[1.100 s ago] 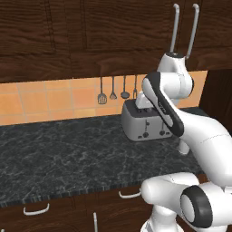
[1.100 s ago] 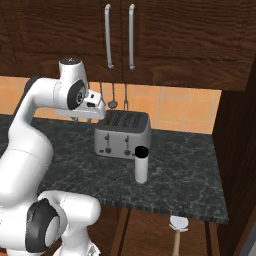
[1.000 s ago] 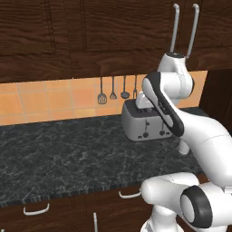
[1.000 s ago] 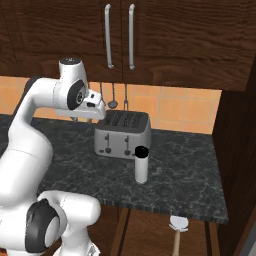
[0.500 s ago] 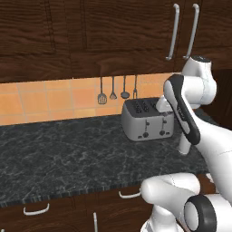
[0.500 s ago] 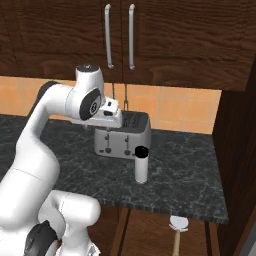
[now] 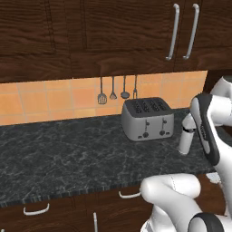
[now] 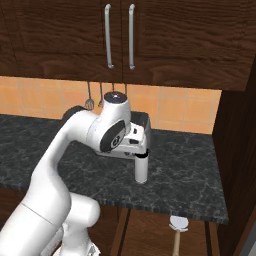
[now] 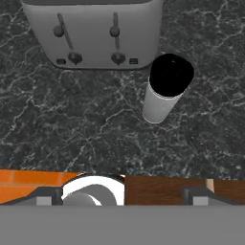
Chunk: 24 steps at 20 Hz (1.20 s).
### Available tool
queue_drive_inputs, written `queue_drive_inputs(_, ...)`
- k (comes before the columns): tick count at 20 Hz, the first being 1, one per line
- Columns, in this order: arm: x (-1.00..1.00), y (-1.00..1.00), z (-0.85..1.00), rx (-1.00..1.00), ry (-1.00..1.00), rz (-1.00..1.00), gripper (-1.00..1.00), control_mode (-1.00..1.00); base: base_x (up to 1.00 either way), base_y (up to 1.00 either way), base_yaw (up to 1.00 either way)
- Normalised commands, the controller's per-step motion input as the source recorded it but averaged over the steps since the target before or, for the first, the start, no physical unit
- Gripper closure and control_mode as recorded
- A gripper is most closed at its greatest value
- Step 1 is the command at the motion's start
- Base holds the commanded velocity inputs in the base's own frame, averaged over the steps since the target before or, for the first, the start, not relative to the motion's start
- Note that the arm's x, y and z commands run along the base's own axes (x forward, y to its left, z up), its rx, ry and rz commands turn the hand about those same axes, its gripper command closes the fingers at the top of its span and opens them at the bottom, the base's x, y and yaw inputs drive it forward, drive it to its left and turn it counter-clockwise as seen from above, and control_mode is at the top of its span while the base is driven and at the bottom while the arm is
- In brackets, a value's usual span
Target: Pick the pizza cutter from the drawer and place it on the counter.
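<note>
The pizza cutter (image 8: pixel 178 224) lies in the open drawer below the counter's front edge, whitish wheel toward the counter and tan handle pointing outward. In the hand view its handle (image 9: pixel 94 188) peeks out at the bottom edge, just past the marbled counter (image 9: pixel 95 129). My gripper (image 9: pixel 122 196) is open, its two tips far apart with nothing between them. It hangs over the counter's front edge, above the drawer and well above the cutter. In the right base view my hand hovers by the toaster, over the counter (image 8: pixel 190 175).
A silver toaster (image 7: pixel 147 118) stands at the back of the counter, with a white black-capped shaker (image 8: pixel 141 168) just in front and right of it, close to my hand. Dark utensils (image 7: pixel 112 89) hang on the orange tiled wall. Upper cabinets (image 8: pixel 120 35) overhang.
My arm has swung right and down from near the upper cabinets to the counter's front edge beside the shaker. Toaster, shaker and cutter have stayed put.
</note>
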Motion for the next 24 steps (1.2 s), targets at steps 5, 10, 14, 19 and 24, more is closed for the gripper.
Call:
queue_drive_inputs(5, -0.4, -0.89, -0.74, 0.0, 0.01, 0.0, -1.0, -1.0, 0.0, 0.0, 0.0)
queue_drive_inputs(10, -0.42, -0.76, -0.87, 0.0, 0.07, 0.0, -1.0, -1.0, 0.0, 0.0, 0.0)
queue_drive_inputs(14, -0.29, -0.51, -0.81, -0.01, 0.05, 0.0, -1.0, -1.0, 0.0, 0.0, 0.0)
queue_drive_inputs(19, -0.04, -0.39, -0.78, -0.02, 0.01, 0.0, -1.0, -1.0, 0.0, 0.0, 0.0)
queue_drive_inputs(24, 0.0, -0.29, -0.68, -0.04, 0.0, 0.0, -1.0, -1.0, 0.0, 0.0, 0.0)
